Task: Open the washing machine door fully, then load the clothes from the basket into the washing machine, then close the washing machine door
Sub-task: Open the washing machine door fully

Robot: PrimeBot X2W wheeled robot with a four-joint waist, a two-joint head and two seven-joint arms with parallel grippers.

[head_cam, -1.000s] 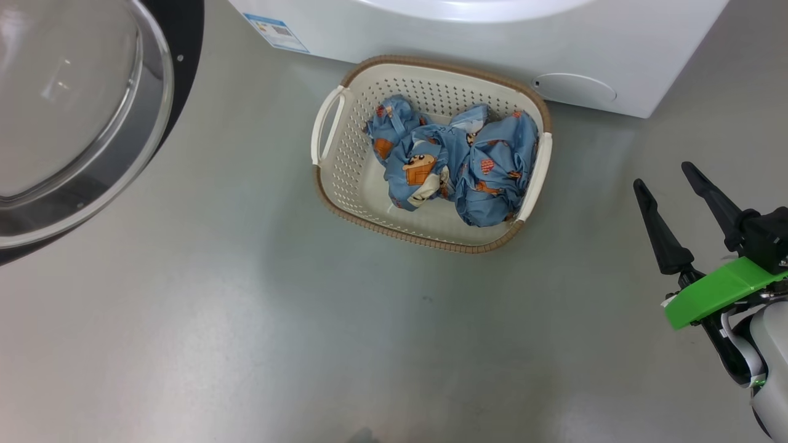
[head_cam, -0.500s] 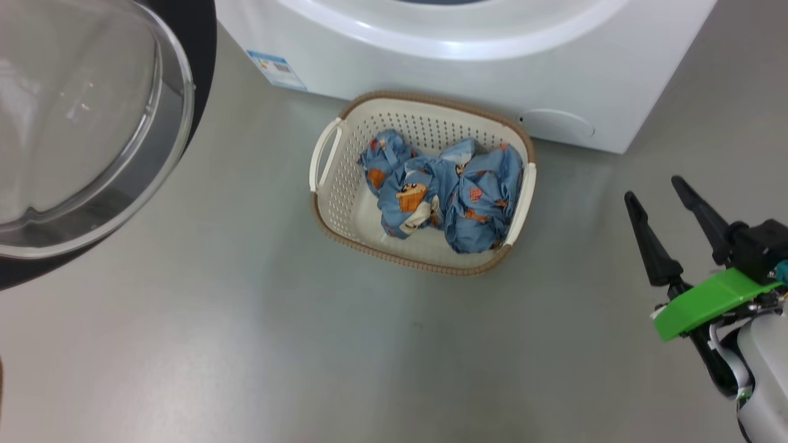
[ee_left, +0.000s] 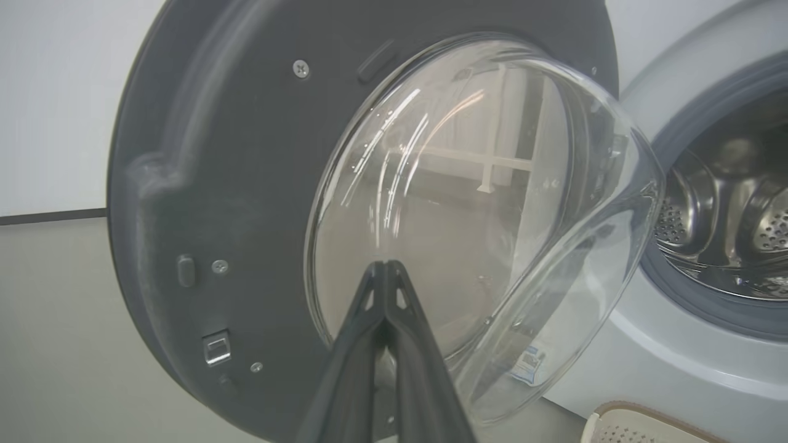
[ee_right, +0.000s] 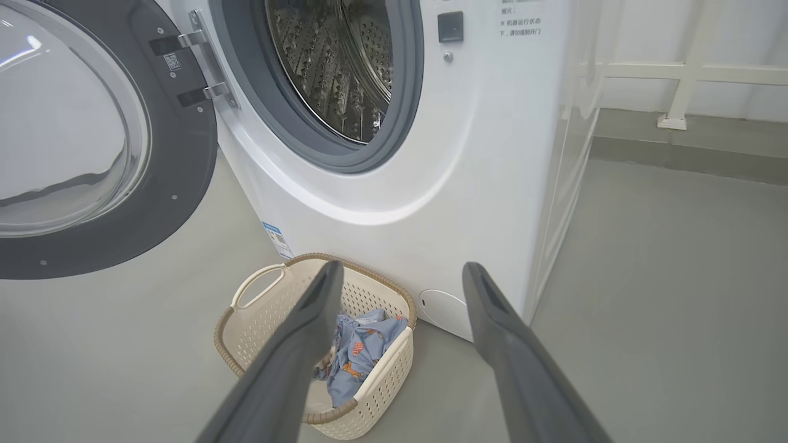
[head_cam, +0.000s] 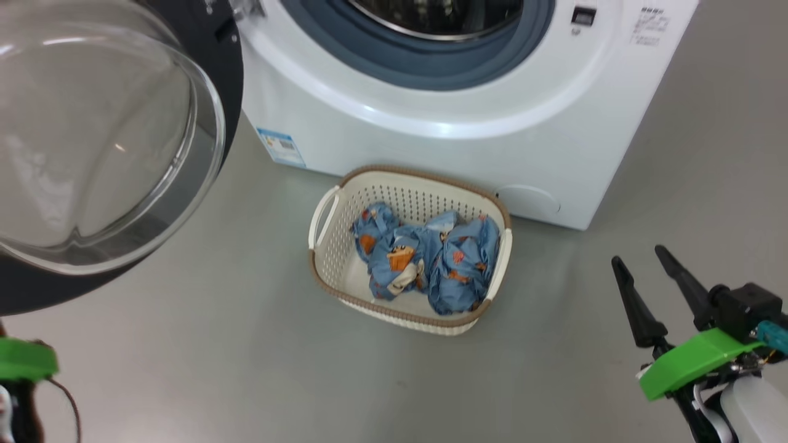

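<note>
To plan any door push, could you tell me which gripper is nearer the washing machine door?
Left. The left gripper points at the washing machine door glass, close up; the right gripper is to the right of the basket.

Left gripper [ee_left: 383, 266]: fingers pressed together. Right gripper [head_cam: 638, 256], head view four o'clock: fingers spread wide, pointing eleven o'clock.

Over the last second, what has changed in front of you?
The head camera tilted up, so the washing machine now shows its drum and the basket sits lower in view. Nothing was moved: the clothes still lie in it, the washing machine door stays open, the right gripper open and empty, the left gripper shut.
</note>
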